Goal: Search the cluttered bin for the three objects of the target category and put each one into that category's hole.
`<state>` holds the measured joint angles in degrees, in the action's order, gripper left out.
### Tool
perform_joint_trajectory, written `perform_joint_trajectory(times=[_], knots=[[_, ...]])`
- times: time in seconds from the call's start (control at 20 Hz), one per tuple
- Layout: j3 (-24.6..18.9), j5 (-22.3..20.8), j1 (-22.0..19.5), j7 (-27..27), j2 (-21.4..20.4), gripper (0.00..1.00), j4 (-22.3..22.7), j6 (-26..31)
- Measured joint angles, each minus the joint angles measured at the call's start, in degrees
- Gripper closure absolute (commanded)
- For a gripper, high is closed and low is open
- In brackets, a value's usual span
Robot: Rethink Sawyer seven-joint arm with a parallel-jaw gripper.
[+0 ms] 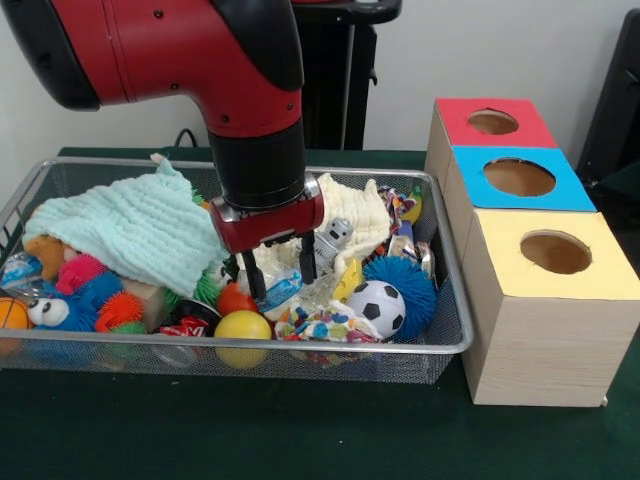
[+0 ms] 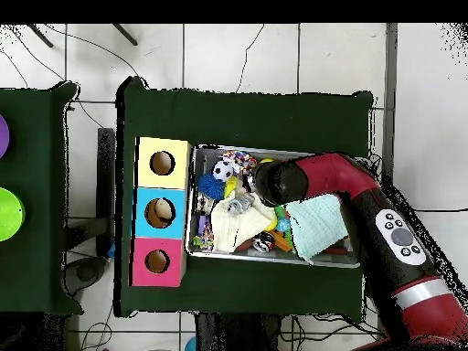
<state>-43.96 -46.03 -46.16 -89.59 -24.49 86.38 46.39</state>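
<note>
Mint cloth [image 1: 135, 232] covers most of the brown plush [image 1: 45, 252] in the bin [image 1: 300, 345]. Orange ball [image 1: 10, 315] cut by left edge. Overhead: arm hides gripper, soccer ball and blue spiky ball identifiable.

Nothing readable anywhere that I can make out. The three boxes beside the bin just have plain coloured tops, red [image 1: 493, 122], blue [image 1: 519, 178] and yellow [image 1: 553, 255], each with a round hole and no letters or numbers on them. The red arm [image 1: 200, 50] shows no logo or marking from the front; from above there's a grey oval pad [image 2: 401, 234] with a few small buttons on it, but whatever is printed there is too tiny to tell. A couple of crinkly printed wrappers [image 1: 330, 324] lie in the wire bin [image 1: 455, 330], patterns only, no words I could read.
</note>
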Motion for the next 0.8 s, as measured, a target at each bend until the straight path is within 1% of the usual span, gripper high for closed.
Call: perform_joint_trajectory(times=[0.3,0.35,0.5,0.65,0.8], knots=[[1.3,-0.1,1.7,0.0,0.0,0.00,-1.3,3.3],[2.0,-0.1,2.4,0.0,0.0,0.00,-1.7,5.2],[2.5,-0.1,3.1,0.0,0.0,0.00,-2.1,7.2],[3.1,-0.1,4.1,0.0,0.0,0.00,-3.1,10.5],[3.5,-0.2,4.6,0.0,0.0,0.00,-3.6,12.1]])
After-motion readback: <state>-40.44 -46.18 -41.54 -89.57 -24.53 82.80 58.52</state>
